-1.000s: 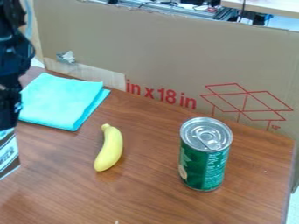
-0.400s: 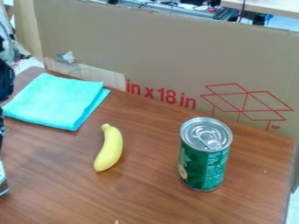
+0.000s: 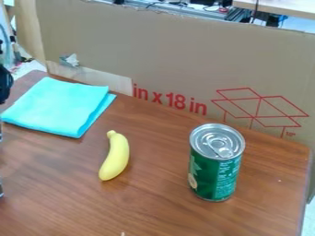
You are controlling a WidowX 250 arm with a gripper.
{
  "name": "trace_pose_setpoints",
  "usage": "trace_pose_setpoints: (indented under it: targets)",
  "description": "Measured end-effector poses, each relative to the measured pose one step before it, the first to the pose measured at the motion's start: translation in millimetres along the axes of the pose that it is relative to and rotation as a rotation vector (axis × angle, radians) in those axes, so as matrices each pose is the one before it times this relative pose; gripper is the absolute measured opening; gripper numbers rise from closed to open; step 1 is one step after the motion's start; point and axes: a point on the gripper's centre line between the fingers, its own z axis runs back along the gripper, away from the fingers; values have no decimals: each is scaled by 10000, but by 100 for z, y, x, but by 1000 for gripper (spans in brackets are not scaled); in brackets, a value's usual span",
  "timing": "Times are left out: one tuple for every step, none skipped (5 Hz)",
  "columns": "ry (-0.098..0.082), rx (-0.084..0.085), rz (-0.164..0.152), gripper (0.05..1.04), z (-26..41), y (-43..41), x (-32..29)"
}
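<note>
Camera view: tabletop (image 3: 166,198) seen at a slant, with the black arm (image 3: 5,85) at the far left edge. Relative to the preceding frames, the arm has shifted outward past this edge, and the printed package beneath it has travelled the same way, so that only a thin sliver of the package (image 3: 1,190) remains at the lower left. Their shared displacement suggests that the package is being carried by the gripper, away from the middle of the table; this is a judgement, since the grasp itself is hidden. Whether the gripper is wide or narrow, and how firmly it holds anything, cannot be told.

Folded turquoise cloth (image 3: 58,106) lies flat near the table's back left corner, more of its left side exposed now that the arm has withdrawn. Yellow banana (image 3: 115,156) rests to the right of and nearer the viewer than the cloth, apart from it, stem end pointing toward the back. Green can (image 3: 215,173) stands upright at right, its ring-pull lid uppermost, well apart from the banana. All three keep their places, so the change appears confined to the arm and the package. Cardboard panel (image 3: 184,60) rises behind the table.
</note>
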Motion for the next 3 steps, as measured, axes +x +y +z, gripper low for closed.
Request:
trace_pose_setpoints:
  targets:
    - [-102, 220, -33, 831, -194, 401, 308]
    - [32, -99, 114, 831, -517, 627, -312]
    - [-458, -394, 107, 872, -457, 238, -172]
